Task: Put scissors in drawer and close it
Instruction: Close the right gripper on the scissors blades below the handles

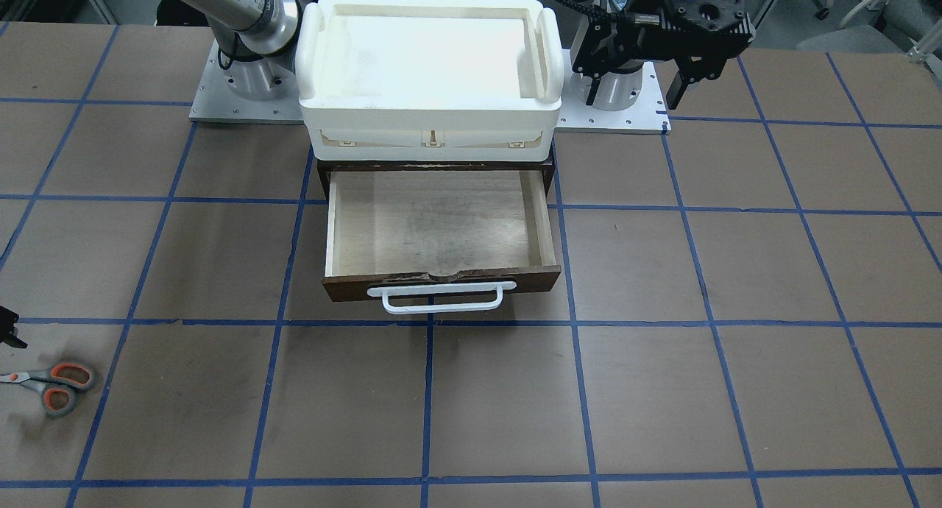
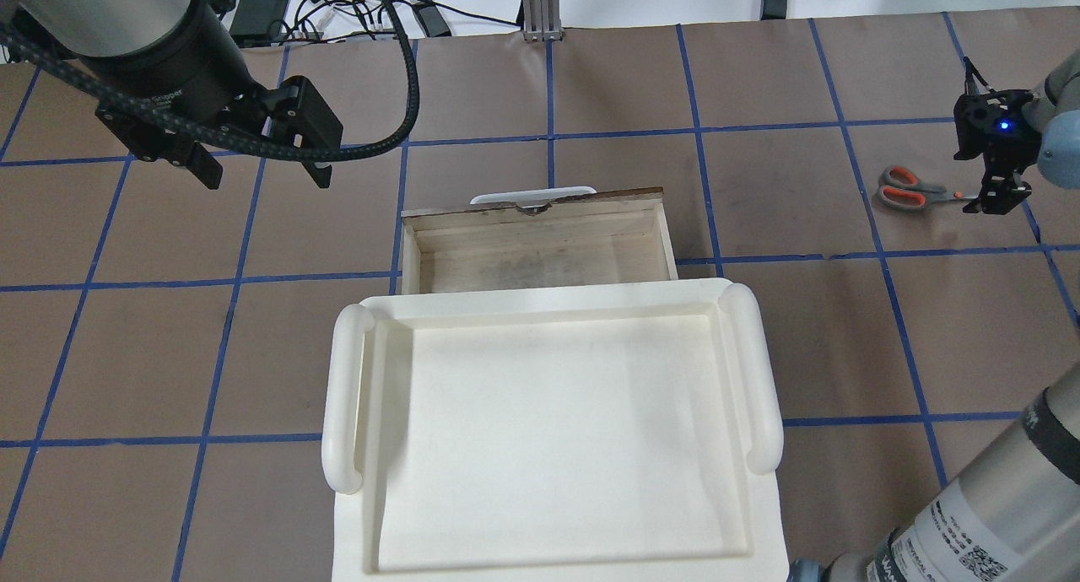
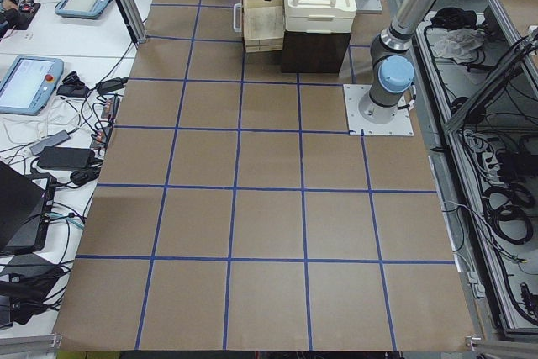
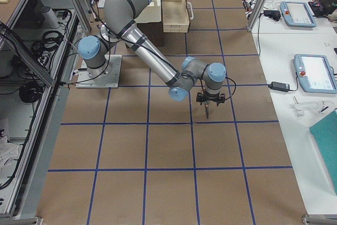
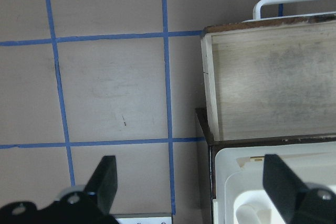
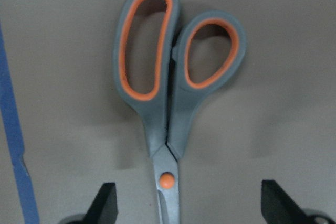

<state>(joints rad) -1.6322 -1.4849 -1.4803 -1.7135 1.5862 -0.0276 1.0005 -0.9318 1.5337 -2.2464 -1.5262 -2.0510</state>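
The scissors (image 1: 51,386), grey handles lined orange, lie flat on the table far out on my right side, closed; they also show in the overhead view (image 2: 911,190) and the right wrist view (image 6: 168,93). My right gripper (image 2: 996,196) is open just above them, its fingers either side of the blades near the pivot, handles pointing away; in the right wrist view (image 6: 191,208) nothing touches the pads. The wooden drawer (image 1: 346,287) is pulled open and empty, white bar handle (image 1: 441,298) in front. My left gripper (image 2: 263,170) hangs open and empty, left of the drawer (image 5: 273,87).
A white plastic tray-like box (image 2: 548,430) sits on the dark cabinet above the drawer and overhangs its back part. Both arm bases (image 1: 250,81) flank the cabinet. Brown table with blue tape grid.
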